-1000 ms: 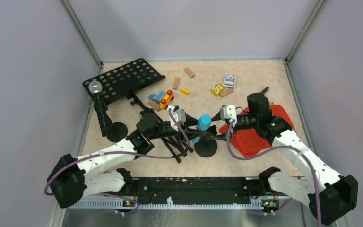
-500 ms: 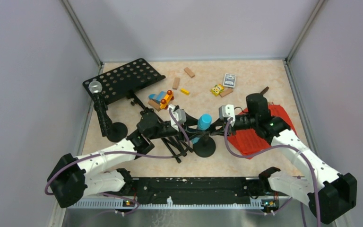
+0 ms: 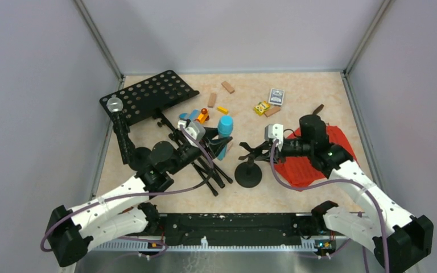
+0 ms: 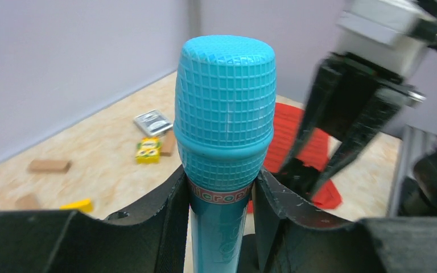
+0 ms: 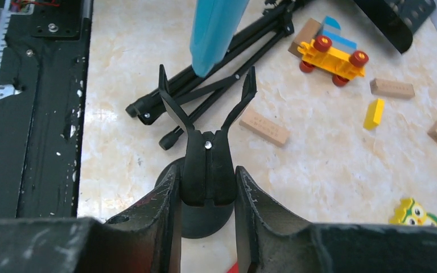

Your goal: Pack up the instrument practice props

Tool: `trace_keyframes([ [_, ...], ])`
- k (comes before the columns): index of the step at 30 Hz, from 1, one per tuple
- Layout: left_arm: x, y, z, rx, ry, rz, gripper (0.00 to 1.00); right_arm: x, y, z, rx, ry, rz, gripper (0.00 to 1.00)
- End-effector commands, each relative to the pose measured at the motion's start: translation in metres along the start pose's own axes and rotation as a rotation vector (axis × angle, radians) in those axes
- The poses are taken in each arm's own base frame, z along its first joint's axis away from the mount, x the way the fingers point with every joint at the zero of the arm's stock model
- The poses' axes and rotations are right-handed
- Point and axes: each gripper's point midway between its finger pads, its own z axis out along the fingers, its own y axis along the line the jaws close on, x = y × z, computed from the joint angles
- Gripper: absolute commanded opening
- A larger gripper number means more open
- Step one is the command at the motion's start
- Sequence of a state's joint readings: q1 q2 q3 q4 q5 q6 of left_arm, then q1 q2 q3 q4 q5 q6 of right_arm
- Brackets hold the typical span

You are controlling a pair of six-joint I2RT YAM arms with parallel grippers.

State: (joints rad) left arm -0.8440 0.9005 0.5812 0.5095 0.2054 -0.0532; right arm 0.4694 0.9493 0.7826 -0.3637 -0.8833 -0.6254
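Left of the bench's middle, the blue microphone (image 3: 225, 126) now hangs clear in the left hand (image 3: 219, 147), which is clamped on its handle just under the head. A second ago it stood in the clip of the round-based mic holder (image 3: 248, 172). Since then the left arm has drawn it up and a little to the left, so the clip's two prongs stand empty. Meanwhile the right hand (image 3: 260, 151), which hung open beside the holder, has closed on the holder's stem just below the prongs and pins it upright. I judge that the pair is now separated, so microphone and holder can each be put away on their own. Neither is stowed yet, and no box or bag shows in any view.

Room is tight around the microphone. Its tail hangs over the folded tripod legs (image 3: 207, 170) of the black music desk (image 3: 148, 94), with the toy vehicle (image 3: 200, 117) just beyond. The second holder (image 3: 139, 156), carrying the silver-headed microphone (image 3: 115, 105), stands further left, near the side wall (image 3: 45, 114). The red mesh mat lies under the right arm. Bare bench (image 3: 318, 85) shows at the far right and along the near strip in front of the holder, while small wooden blocks (image 3: 227, 86) dot the far middle.
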Motion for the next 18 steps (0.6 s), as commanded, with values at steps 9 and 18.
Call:
trace_keyframes([
  [9,0.066,0.094,0.008,-0.468,0.201,-0.107,0.00,0.005,-0.016,-0.046,0.394,0.052,0.183,0.00],
  [18,0.106,0.170,0.061,-0.501,0.322,-0.143,0.00,-0.003,0.012,-0.053,0.361,-0.026,0.219,0.00],
])
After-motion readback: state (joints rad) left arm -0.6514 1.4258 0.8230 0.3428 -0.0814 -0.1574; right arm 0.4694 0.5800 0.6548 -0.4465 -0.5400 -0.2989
